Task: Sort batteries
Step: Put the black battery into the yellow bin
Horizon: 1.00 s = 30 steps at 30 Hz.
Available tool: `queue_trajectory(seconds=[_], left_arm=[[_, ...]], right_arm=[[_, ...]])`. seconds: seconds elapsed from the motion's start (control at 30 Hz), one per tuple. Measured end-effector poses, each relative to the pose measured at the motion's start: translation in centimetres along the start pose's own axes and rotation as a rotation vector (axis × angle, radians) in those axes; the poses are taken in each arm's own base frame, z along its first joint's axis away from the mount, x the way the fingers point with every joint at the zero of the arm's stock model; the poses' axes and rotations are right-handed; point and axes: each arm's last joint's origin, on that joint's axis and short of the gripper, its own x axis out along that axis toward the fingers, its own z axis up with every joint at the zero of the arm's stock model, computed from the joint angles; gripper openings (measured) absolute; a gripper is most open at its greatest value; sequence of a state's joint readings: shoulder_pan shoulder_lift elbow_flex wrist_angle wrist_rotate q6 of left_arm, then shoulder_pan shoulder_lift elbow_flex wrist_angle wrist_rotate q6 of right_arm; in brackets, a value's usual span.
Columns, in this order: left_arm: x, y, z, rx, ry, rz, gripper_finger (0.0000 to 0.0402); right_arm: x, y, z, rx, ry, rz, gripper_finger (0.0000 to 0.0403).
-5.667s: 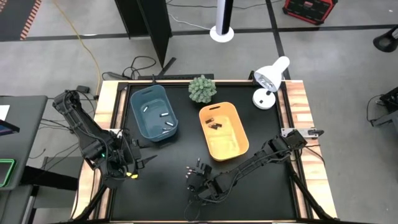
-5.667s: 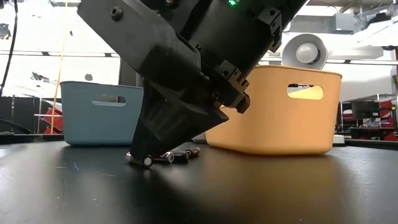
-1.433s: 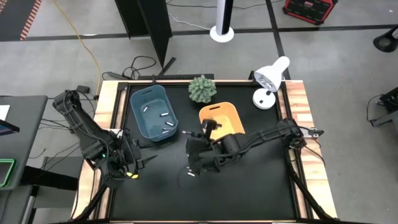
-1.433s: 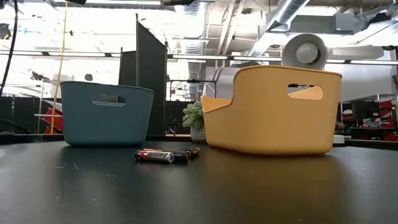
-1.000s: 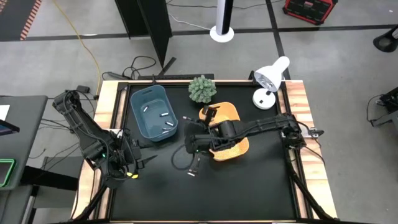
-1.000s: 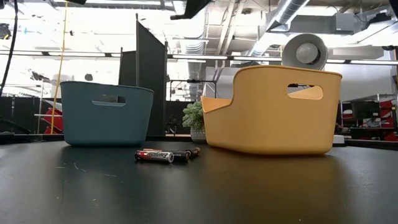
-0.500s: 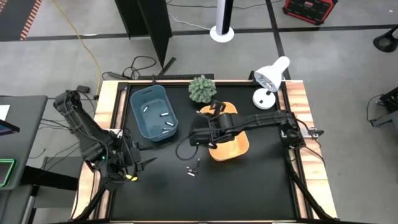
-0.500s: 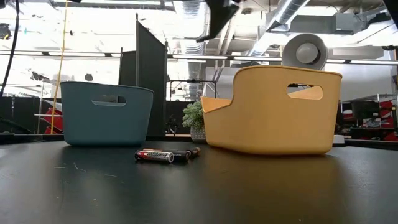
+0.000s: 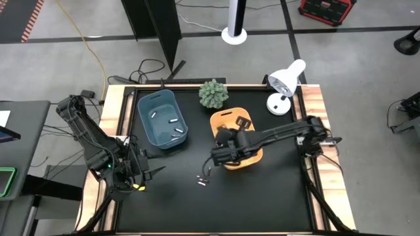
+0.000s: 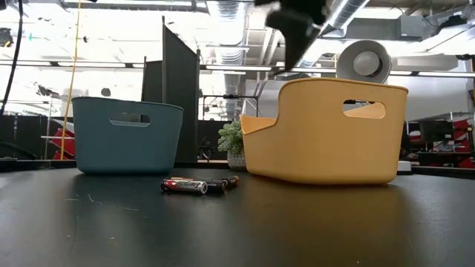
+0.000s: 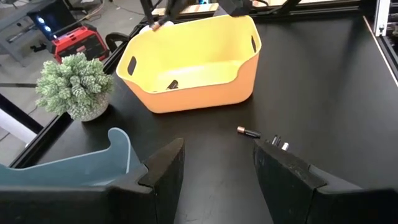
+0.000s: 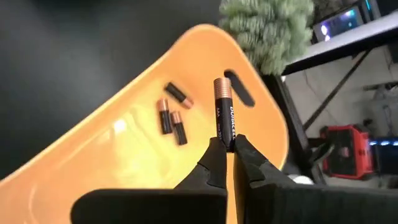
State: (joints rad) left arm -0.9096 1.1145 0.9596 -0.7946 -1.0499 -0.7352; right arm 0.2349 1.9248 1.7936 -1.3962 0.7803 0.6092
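Note:
My right gripper [image 12: 227, 149] hangs over the orange bin [image 9: 244, 152], shut on a black-and-copper battery [image 12: 223, 109]; in the low view it shows above the bin's rim [image 10: 295, 33]. Three more such batteries [image 12: 171, 117] lie on the orange bin's floor. Pale batteries [image 9: 174, 122] lie in the blue bin [image 9: 146, 124]. A few loose batteries [image 9: 202, 178] lie on the black table in front of the bins [image 10: 197, 185]. My left gripper [image 11: 217, 180] waits open near the table's left edge [image 9: 155, 169], holding nothing. My right gripper pinches the battery's black end [image 12: 226, 138] between its two fingertips. The fingers slant down toward the table's left side. The battery sticks out past the tips in line with them, copper end [image 12: 222, 86] foremost, and is lifted clear above the orange bin's floor.
A small potted plant [image 9: 213, 94] stands at the far edge behind the bins. A white desk lamp [image 9: 283, 85] stands at the far right corner. Bare black table lies along the near edge [image 9: 262, 196].
My right gripper has carried the battery from above the gap between the two bins toward the table's right, out over the orange bin. It has also come down and tipped further downward, still shut on the battery. The loose batteries have stayed where they were.

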Motion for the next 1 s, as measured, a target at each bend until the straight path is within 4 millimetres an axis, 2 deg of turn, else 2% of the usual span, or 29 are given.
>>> queue_trajectory(seconds=[0.27,0.47,0.53,0.67,0.87,1.0], left_arm=[[0.0,0.0,0.0,0.005,0.000,0.001,0.0184],[0.2,0.2,0.1,0.002,-0.002,0.018,0.0184],[0.5,0.3,0.2,-0.003,0.000,0.031,0.0184],[1.0,0.7,0.4,-0.017,0.004,0.062,0.0184],[1.4,0.7,0.4,-0.021,0.008,0.082,0.0184],[1.9,0.2,0.1,0.038,0.022,0.095,0.0184]], right_arm=[[1.8,-1.2,-6.6,0.252,-0.160,0.148,0.0008],[4.1,-2.9,-9.4,0.384,-0.164,0.216,0.0008],[5.0,-3.3,-9.6,0.416,-0.146,0.223,0.0008],[6.3,-3.5,-8.8,0.451,-0.153,0.239,0.0008],[8.0,-2.6,-7.7,0.435,-0.167,0.287,0.0008],[9.1,-1.9,-7.4,0.377,-0.153,0.302,0.0008]])
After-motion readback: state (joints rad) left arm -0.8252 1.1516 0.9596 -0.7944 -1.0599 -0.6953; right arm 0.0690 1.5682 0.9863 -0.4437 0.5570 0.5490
